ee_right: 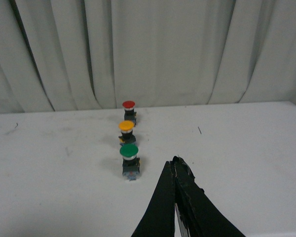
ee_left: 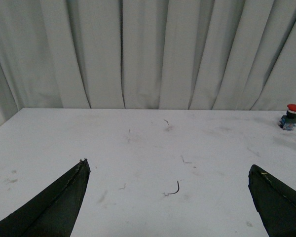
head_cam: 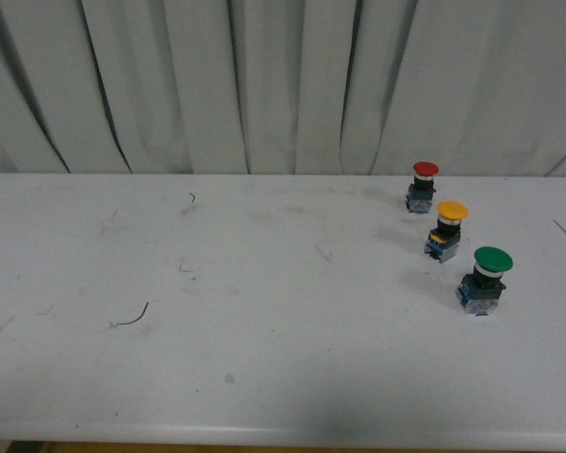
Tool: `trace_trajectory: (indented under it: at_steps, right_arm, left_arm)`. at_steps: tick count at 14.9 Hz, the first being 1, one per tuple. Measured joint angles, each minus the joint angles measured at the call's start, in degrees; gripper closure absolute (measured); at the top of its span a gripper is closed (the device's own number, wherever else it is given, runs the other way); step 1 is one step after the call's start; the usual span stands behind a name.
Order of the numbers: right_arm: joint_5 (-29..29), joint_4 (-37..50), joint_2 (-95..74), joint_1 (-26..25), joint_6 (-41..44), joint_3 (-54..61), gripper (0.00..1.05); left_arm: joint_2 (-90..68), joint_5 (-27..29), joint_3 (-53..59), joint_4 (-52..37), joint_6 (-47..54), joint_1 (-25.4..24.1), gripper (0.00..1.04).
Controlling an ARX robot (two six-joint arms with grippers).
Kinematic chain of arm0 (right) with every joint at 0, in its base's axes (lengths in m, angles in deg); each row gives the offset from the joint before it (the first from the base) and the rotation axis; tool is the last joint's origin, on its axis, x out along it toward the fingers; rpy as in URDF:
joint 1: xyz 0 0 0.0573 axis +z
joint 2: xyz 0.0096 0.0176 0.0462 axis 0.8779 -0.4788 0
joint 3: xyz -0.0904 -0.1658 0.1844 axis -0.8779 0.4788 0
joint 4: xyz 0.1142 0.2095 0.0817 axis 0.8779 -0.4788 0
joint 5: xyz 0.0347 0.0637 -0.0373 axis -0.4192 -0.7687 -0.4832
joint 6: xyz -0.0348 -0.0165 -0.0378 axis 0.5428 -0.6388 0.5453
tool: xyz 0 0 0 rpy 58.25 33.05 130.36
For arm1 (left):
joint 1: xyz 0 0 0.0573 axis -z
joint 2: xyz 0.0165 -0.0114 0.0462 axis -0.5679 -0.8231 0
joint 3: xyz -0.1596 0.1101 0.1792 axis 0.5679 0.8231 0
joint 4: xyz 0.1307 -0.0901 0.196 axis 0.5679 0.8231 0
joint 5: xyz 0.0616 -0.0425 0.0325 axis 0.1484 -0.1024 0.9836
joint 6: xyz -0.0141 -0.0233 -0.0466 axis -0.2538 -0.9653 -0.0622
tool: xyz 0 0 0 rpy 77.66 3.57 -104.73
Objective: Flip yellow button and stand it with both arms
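The yellow button (head_cam: 447, 229) stands upright, cap up, on the white table (head_cam: 264, 311) at the right, between a red-capped button (head_cam: 423, 185) and a larger green-capped button (head_cam: 486, 279). It also shows in the right wrist view (ee_right: 126, 130), in line with the red one (ee_right: 129, 110) and green one (ee_right: 129, 161). My right gripper (ee_right: 174, 162) is shut and empty, short of the green button and beside it. My left gripper (ee_left: 167, 168) is open and empty over bare table; its fingertips (ee_left: 82, 165) are wide apart. Neither arm shows in the front view.
A small dark curl of wire (head_cam: 132, 318) lies on the table at the left, also between my left fingers (ee_left: 173, 189). The red button shows at the edge of the left wrist view (ee_left: 290, 116). A grey curtain (head_cam: 283, 85) hangs behind the table. The table's front edge (head_cam: 283, 438) is close.
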Motion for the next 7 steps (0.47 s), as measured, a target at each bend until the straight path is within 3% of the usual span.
trace_trajectory:
  at_steps: [4,7]
  right_arm:
    - [0.0,0.2,0.0,0.0,0.0,0.0,1.00]
    - [0.0,0.2,0.0,0.0,0.0,0.0,0.64]
  left_arm:
    - [0.0,0.0,0.0,0.0,0.0,0.0,0.07]
    - [0.0,0.0,0.0,0.0,0.0,0.0,0.07]
